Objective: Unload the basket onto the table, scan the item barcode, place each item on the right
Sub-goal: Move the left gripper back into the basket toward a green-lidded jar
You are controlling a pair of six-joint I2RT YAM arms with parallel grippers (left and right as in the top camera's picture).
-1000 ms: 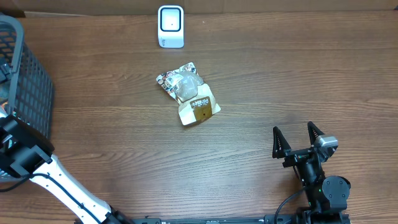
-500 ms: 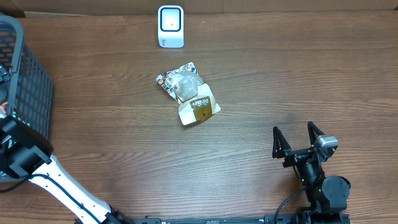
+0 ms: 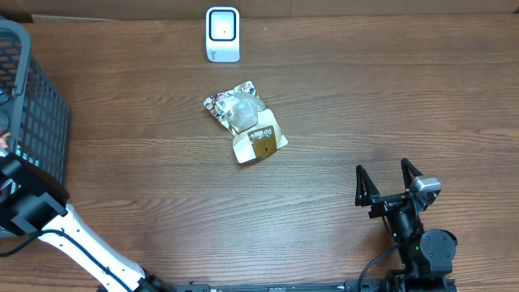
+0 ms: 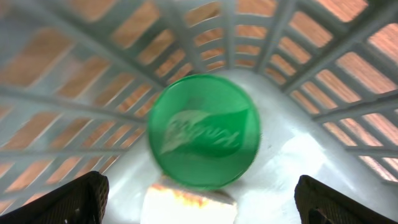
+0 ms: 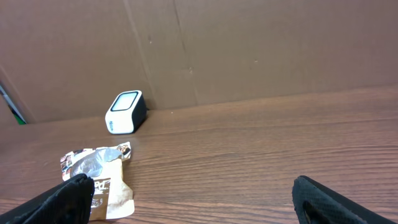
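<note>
1. Your table point(image 3: 340, 97) is brown wood, with a dark mesh basket point(image 3: 32, 97) at its left edge.
2. Your left gripper point(image 4: 199, 186) hangs inside that basket, jaws spread wide and empty.
3. Your right gripper point(image 3: 383, 174) sits front right, jaws wide, holding nothing.
4. The snack packet point(image 3: 246, 122) lies flat mid-table, near the white scanner point(image 3: 222, 34) and well apart from both grippers.
5. A green round lid point(image 4: 202, 130) lies below your left gripper.

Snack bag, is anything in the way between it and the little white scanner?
No, nothing visible. The snack bag lies on the table, nearer the arms than the scanner is, with only bare wood between them.
</note>
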